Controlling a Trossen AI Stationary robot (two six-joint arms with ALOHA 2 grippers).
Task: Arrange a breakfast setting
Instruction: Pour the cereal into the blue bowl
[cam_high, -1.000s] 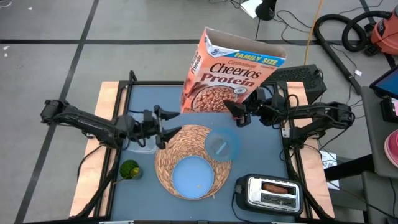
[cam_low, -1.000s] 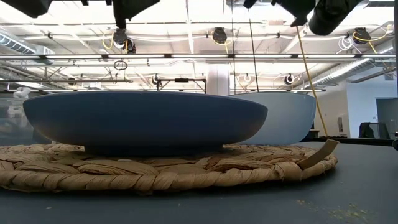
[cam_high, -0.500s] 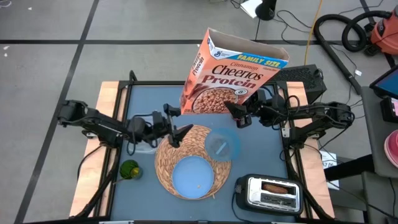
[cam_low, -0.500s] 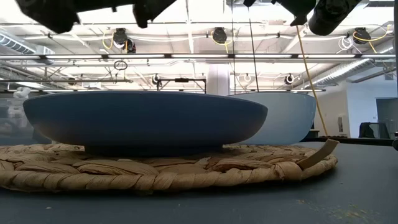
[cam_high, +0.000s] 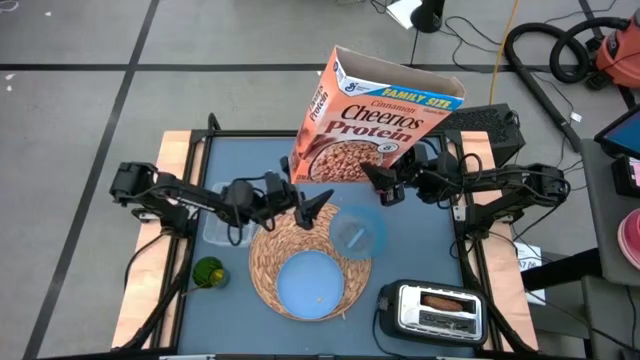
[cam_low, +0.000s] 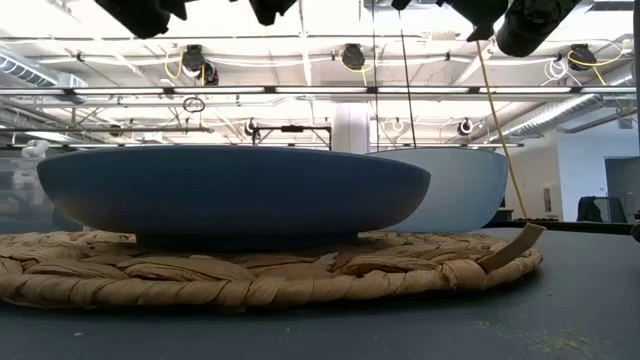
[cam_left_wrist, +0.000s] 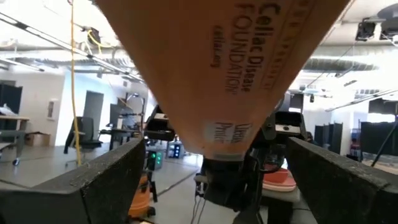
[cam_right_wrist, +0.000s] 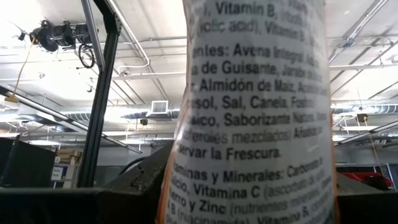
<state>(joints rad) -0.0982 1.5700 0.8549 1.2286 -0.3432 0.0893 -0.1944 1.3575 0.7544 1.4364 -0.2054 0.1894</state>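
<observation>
Left gripper (cam_high: 308, 203) is hanging open beside the cereal box (cam_high: 372, 122), not touching. Placemat (cam_high: 268, 262) is sitting near the table's (cam_high: 230, 160) front edge, carrying plate (cam_high: 310, 284) and bowl (cam_high: 354, 232). Right gripper (cam_high: 385, 182) is clamping the box's lower corner, upright toward the far edge. Pouring and bread in the toaster (cam_high: 434, 309) look pending.

The cereal box (cam_high: 372, 125) is printed cardboard with a slight sheen. The placemat (cam_high: 272, 262) is coarse braided straw — rough and matt. On it, the plate (cam_high: 310, 285) looks smooth and glazed, the bowl (cam_high: 353, 233) clear and glossy. The toaster (cam_high: 432, 310) is shiny chrome and black plastic. The surface (cam_high: 230, 160) is matt — its side edges bare wood.
</observation>
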